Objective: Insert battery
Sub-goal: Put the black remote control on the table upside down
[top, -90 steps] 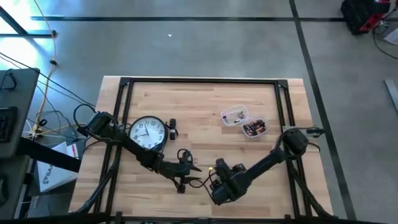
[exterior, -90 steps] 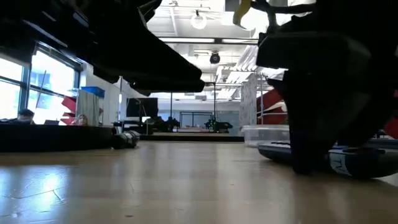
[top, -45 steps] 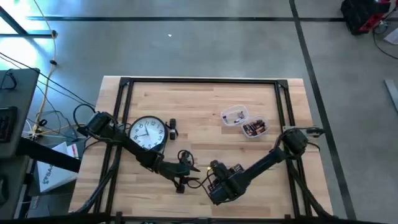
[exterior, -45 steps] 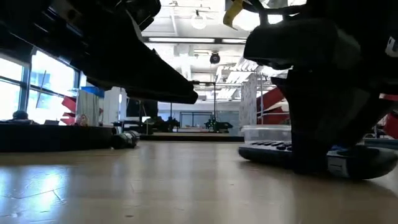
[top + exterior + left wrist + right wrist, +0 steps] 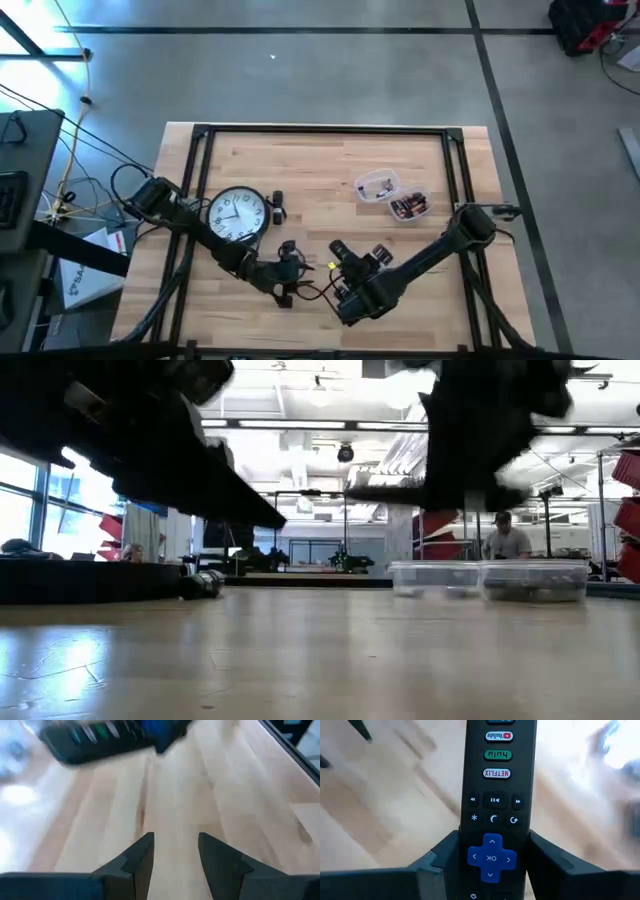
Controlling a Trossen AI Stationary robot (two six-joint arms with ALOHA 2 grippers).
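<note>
At the near edge of the surface [image 5: 330, 180], around six o'clock in the high view, a remote control [image 5: 492, 815] is pinched between the fingers of the right tool [image 5: 492, 870], button side up and lifted clear of the wood. Just beside it, toward seven o'clock, the left tool [image 5: 175, 855] is held low with its fingers spread and nothing between them. The step in hand is judged to be the presenting of the remote; before a battery can be fitted, the back would have to be turned up and a cell fetched. Farther off, at ten o'clock, a wall clock [image 5: 238, 214] is laid face up, and at one o'clock two small clear tubs [image 5: 392, 197] are set touching each other; what is held in them is too small to be told. The buttons and the grip are shown best by the right wrist view, the empty spread fingers best by the left wrist view, and the remote's clearance above the wood only by the low view, where a seated person [image 5: 505, 538] is also seen in the room behind.
</note>
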